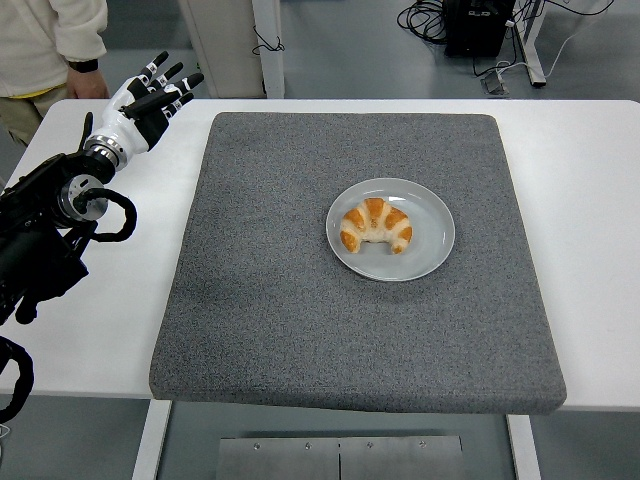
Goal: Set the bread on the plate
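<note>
Looks like a robotics lab/test room, not a home. White bench table w/ grey foam mat as work surface, bare grey floor behind. Black equipment box w/ loose cables on floor, metal table legs beyond.

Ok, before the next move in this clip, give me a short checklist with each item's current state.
1. Bread on the plate: ok, it lies within the rim, on the left half.
2. Plate resting flat on the grey mat: ok, well inside the mat's edges.
3. Left hand free of any object: ok, fingers spread, holding nothing, over the table's far left corner.
4. Left hand clear of the plate: ok, far off to the left, off the mat.
5. Person clear of the arm: not ok, standing at the top left corner, close behind the hand.
6. Right arm position: cannot tell, not in view.
</note>
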Action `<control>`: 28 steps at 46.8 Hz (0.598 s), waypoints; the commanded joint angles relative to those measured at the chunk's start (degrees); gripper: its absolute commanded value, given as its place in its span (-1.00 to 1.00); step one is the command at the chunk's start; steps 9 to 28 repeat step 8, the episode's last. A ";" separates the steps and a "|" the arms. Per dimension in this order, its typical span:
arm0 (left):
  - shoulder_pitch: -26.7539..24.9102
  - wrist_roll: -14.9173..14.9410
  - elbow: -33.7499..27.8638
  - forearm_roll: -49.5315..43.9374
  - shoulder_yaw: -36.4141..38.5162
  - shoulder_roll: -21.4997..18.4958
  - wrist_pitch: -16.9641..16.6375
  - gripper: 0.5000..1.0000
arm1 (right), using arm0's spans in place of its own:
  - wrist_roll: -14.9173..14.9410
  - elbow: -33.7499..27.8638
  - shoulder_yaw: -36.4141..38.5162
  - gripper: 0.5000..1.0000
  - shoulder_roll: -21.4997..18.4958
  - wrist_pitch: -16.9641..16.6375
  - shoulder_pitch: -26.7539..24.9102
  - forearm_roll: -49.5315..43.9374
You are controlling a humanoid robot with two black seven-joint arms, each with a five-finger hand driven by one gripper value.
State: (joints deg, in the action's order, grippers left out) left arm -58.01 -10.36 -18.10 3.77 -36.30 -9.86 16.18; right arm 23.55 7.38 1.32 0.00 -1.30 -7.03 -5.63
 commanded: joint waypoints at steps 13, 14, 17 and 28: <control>-0.26 -0.01 0.00 0.09 0.27 2.21 -0.19 0.89 | 0.00 -0.09 -0.09 1.00 0.00 0.07 0.09 0.00; -0.26 -0.01 0.00 0.09 0.27 2.21 -0.19 0.89 | 0.00 -0.09 -0.09 1.00 0.00 0.07 0.09 0.00; -0.26 -0.01 0.00 0.09 0.27 2.21 -0.19 0.89 | 0.00 -0.09 -0.09 1.00 0.00 0.07 0.09 0.00; -0.26 -0.01 0.00 0.09 0.27 2.21 -0.19 0.89 | 0.00 -0.09 -0.09 1.00 0.00 0.07 0.09 0.00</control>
